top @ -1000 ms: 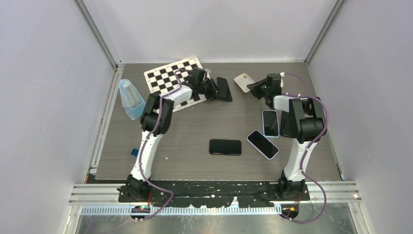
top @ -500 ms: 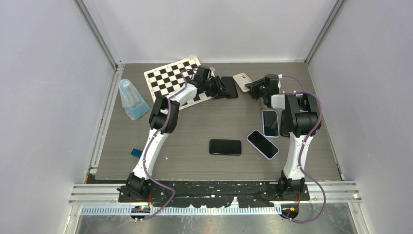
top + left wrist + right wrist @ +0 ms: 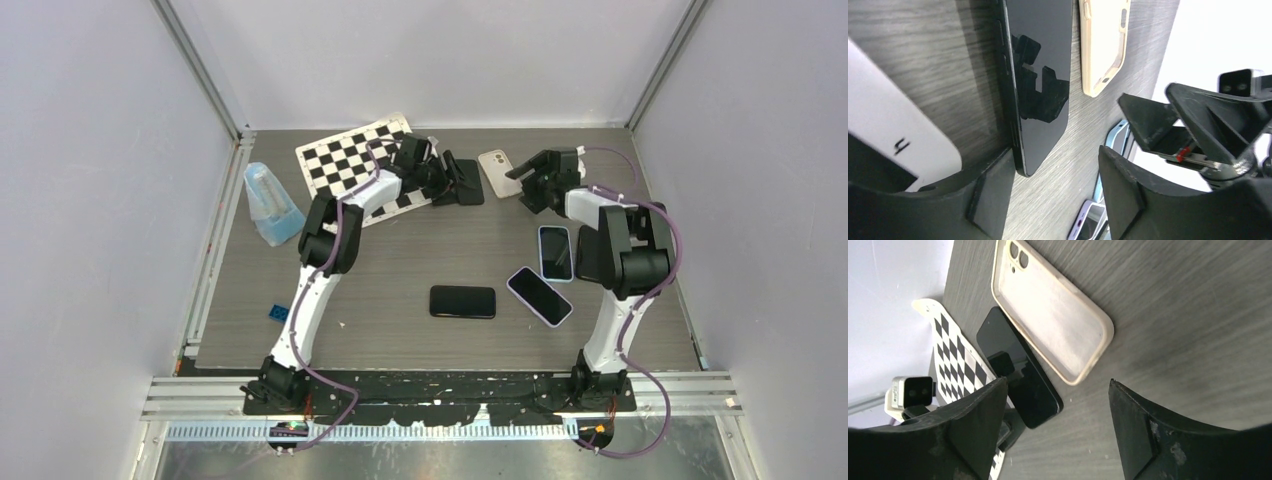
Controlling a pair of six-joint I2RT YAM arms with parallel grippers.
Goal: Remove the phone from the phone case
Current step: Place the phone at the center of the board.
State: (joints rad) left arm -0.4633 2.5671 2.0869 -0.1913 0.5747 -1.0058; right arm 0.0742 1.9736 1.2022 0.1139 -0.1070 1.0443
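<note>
The black phone (image 3: 467,182) lies flat at the back of the table, out of its case, screen up (image 3: 1040,75). The empty beige phone case (image 3: 497,172) lies open side up just right of it (image 3: 1048,305), the two side by side with a narrow gap. My left gripper (image 3: 446,180) is open at the phone's left end; the phone's corner sits by one finger (image 3: 993,192), not pinched. My right gripper (image 3: 527,186) is open just right of the case, with nothing between its fingers (image 3: 1058,412).
A checkerboard mat (image 3: 350,160) lies behind the left arm. A light-blue-cased phone (image 3: 556,252), a purple-cased phone (image 3: 539,296) and a bare black phone (image 3: 463,301) lie mid-table. A clear blue container (image 3: 268,205) and small blue brick (image 3: 276,312) sit at the left.
Both grippers have opened, letting go of the black phone and the beige case, which now lie on the table. The right gripper is still just to the right of the case.
</note>
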